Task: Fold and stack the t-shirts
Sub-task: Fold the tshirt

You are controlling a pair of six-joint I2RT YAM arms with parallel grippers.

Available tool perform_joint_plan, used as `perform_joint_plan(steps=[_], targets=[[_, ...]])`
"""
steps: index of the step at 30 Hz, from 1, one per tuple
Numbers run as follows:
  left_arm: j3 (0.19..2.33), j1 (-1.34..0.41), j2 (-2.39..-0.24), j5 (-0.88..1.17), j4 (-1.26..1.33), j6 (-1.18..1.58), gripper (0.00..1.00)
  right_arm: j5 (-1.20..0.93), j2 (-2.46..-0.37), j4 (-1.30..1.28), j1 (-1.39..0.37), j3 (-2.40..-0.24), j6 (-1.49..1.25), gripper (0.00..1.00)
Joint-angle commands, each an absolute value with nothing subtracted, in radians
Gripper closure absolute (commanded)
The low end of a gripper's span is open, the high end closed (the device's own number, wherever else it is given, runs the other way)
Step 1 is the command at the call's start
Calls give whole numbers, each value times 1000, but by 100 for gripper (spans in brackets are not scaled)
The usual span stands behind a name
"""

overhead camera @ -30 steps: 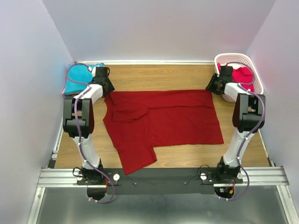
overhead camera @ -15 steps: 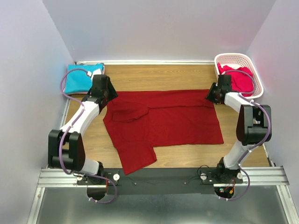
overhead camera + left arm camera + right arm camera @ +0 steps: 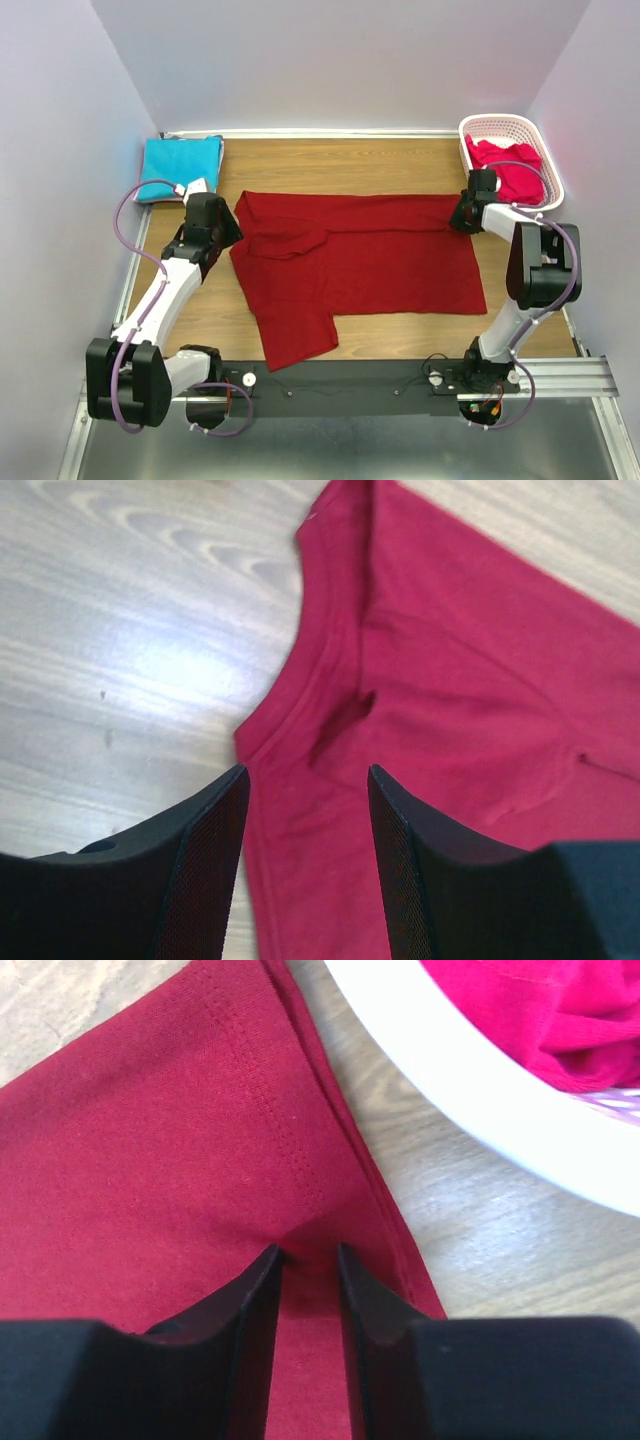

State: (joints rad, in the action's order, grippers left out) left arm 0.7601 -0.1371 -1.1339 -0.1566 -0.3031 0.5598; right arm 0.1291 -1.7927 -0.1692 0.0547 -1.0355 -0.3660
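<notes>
Dark red t-shirt (image 3: 360,255) lies spread flat at centre frame on the wooden tabletop (image 3: 400,165), creased near the collar, one sleeve trailing lower left. The left fingers (image 3: 212,850) stand spread above the collar; the right fingers (image 3: 258,1290) are part open at its upper-right hem. A folded turquoise t-shirt (image 3: 178,165) sits upper left, and a pinkish-red t-shirt (image 3: 512,165) fills the white basket (image 3: 497,119) upper right.

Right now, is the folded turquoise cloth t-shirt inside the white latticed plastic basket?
No, the turquoise t-shirt lies on the wooden table at its far left corner; the basket holds a pinkish-red t-shirt.
</notes>
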Motion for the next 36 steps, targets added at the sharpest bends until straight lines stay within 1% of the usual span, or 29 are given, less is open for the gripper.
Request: perform_joint_plan(steps=[1,5,7,8,10,11,13,17,20,24,31,36], targets=[[747,-133,-1117,-181,-330,542,41,140,-1747,-207,61,-1025,-314,61],[744,-133,-1124,-129,-315,538,41,42,-1677,-216,2,-1041,-298,55],[738,-135,-1140,-80,-299,531,40,6,-1651,-216,-70,-1049,-284,55],[733,-138,-1150,-68,-293,529,39,-55,-1641,-215,-139,-1055,-273,55],[732,-144,-1187,-40,-275,523,37,-102,-1628,-215,-225,-1081,-230,54],[727,-150,-1210,-35,-264,514,36,-104,-1628,-215,-321,-1094,-191,53],[727,-156,-1233,-31,-249,502,33,-88,-1634,-213,-420,-1115,-149,51],[736,-160,-1295,-31,-201,483,32,-13,-1721,-206,-667,-1207,-23,46],[756,-161,-1354,-18,-187,471,32,23,-1802,-198,-768,-1279,52,45],[802,-164,-1437,-6,-186,451,37,77,-1908,-192,-845,-1356,119,46],[853,-172,-1537,-6,-175,431,44,117,-2035,-184,-905,-1434,182,46],[858,-172,-1559,31,-172,430,45,186,-2089,-183,-922,-1470,210,46]])
